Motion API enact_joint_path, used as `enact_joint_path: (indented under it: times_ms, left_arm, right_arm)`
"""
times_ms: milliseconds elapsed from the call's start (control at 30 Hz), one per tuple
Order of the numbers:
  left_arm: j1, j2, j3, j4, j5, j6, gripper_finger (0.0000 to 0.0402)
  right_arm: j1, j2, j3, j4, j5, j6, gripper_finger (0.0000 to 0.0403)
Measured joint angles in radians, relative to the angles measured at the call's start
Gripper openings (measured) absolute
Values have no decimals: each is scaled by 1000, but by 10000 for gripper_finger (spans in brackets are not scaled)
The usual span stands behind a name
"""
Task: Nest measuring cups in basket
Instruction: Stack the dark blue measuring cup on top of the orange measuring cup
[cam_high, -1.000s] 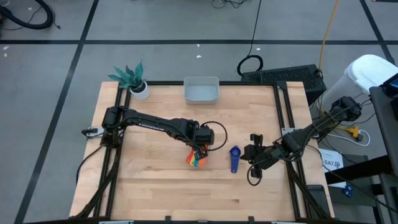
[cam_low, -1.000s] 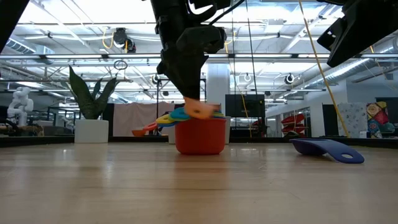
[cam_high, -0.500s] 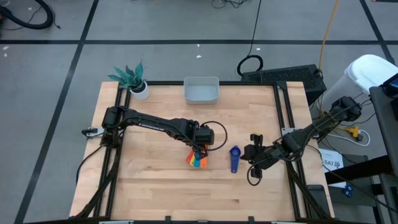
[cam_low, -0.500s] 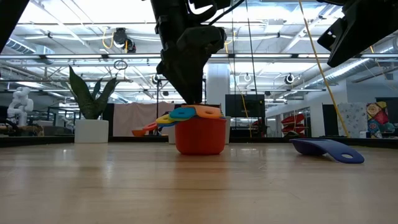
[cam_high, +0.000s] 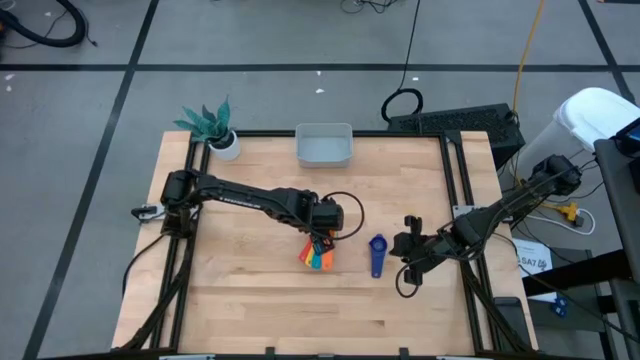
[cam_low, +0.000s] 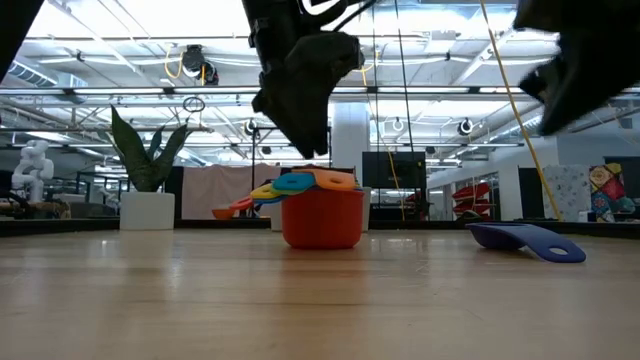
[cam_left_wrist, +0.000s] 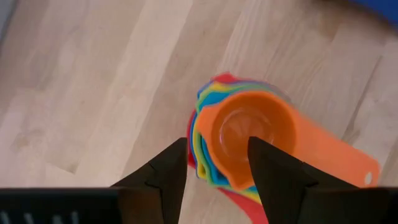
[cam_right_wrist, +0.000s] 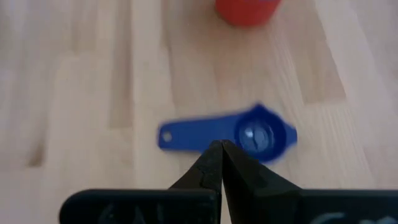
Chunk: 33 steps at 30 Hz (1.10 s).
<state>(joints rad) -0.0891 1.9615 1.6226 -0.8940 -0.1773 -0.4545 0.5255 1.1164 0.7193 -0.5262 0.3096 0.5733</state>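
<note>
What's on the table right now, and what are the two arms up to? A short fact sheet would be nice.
stack: nested cups, orange on top, red outermost, mid-table
loose cup: dark blue cup, alone, right of the stack
basket: far edge, nothing visible inside
plant: far left corner
left gripper: above the stack, fingers open
right gripper: near the dark blue cup, fingers shut, holding nothing

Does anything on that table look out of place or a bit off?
Yes: the dark blue cup lies alone on the table, apart from the nested stack of cups, and the basket at the far edge holds nothing.
</note>
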Motion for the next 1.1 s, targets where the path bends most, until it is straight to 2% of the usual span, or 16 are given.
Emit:
enact_joint_path:
  times_ms: [300, 533, 700, 900, 1000, 1100]
  left_arm:
    - [0, -92, 0, 34, -29, 5, 173]
    - [-18, -167, 0, 23, -64, -1, 173]
    - [-46, -231, 0, 21, -97, 15, 173]
    - [-118, -284, 1, 22, -216, 23, 173]
    - [-160, -292, 1, 24, -282, 23, 173]
    - [-197, -292, 1, 26, -338, 8, 173]
  right_arm:
    - [0, 0, -163, 65, 0, 126, 0]
    - [-48, 0, -205, 186, 0, 176, 5]
    - [-83, 0, -206, 193, 30, 149, 71]
    - [-143, 0, -206, 204, 29, 162, 165]
    - [-172, 0, -206, 199, 27, 186, 190]
    - [-197, 0, -206, 199, 25, 195, 198]
